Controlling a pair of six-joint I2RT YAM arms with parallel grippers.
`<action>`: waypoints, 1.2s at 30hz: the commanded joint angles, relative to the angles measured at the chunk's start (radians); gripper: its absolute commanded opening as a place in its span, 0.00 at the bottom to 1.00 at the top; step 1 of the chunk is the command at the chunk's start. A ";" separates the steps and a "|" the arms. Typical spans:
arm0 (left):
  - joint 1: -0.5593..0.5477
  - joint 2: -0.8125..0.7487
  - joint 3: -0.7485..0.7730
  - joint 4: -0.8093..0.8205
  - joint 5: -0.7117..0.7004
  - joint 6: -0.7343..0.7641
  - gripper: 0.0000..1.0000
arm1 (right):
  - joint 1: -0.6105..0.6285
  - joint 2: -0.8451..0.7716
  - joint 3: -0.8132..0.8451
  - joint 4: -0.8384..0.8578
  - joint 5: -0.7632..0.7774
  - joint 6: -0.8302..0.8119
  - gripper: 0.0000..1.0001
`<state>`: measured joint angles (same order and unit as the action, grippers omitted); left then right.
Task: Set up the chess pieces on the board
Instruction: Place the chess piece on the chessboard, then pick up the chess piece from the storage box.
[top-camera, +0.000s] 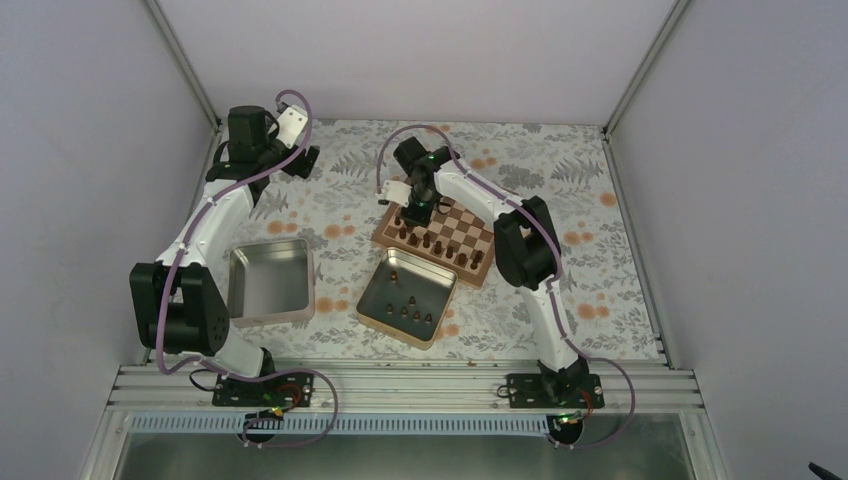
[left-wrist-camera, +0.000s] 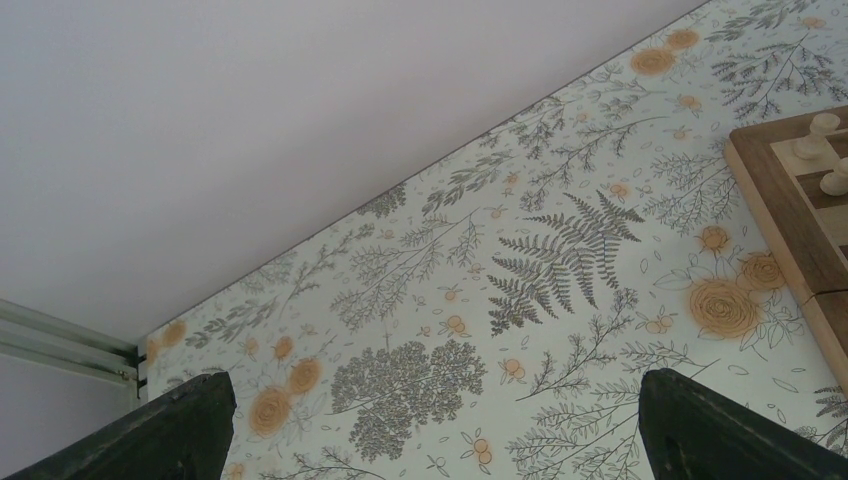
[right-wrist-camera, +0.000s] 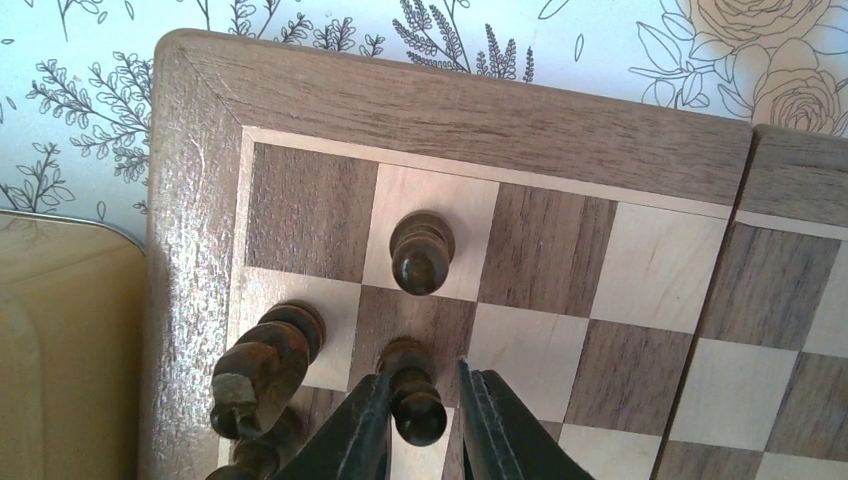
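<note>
The board (top-camera: 462, 226) lies right of centre, with dark chess pieces (top-camera: 440, 247) in a row along its near-left edge. My right gripper (top-camera: 412, 214) hangs over the board's left corner. In the right wrist view its jaws (right-wrist-camera: 424, 384) stand narrowly open round a dark pawn (right-wrist-camera: 413, 398) that stands on a dark square. The left finger touches the pawn and a small gap shows on the right. Another dark pawn (right-wrist-camera: 422, 255) stands one square further on, and a taller dark piece (right-wrist-camera: 262, 362) stands at the left. My left gripper (top-camera: 303, 157) is wide open over the far-left cloth, holding nothing.
A square tin (top-camera: 437, 283) holding several dark pieces sits in front of the board. A second tin (top-camera: 270, 284), with nothing in it, lies to the left. In the left wrist view, pale pawns (left-wrist-camera: 818, 137) stand on the board's corner (left-wrist-camera: 782, 205). White walls close in the table.
</note>
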<state>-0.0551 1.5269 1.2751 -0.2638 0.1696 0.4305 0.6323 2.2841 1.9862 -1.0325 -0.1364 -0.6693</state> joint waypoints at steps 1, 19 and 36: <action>0.000 0.004 0.009 0.013 0.008 0.007 1.00 | -0.010 -0.054 0.024 -0.019 -0.007 -0.006 0.24; 0.000 0.000 0.017 0.008 0.006 0.004 1.00 | 0.036 -0.180 0.017 -0.110 -0.034 0.007 0.33; -0.002 -0.017 0.016 0.009 0.004 -0.001 1.00 | 0.378 -0.367 -0.440 -0.036 -0.045 0.093 0.36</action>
<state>-0.0551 1.5269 1.2751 -0.2642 0.1692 0.4305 0.9825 1.9549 1.6024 -1.1149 -0.1677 -0.6170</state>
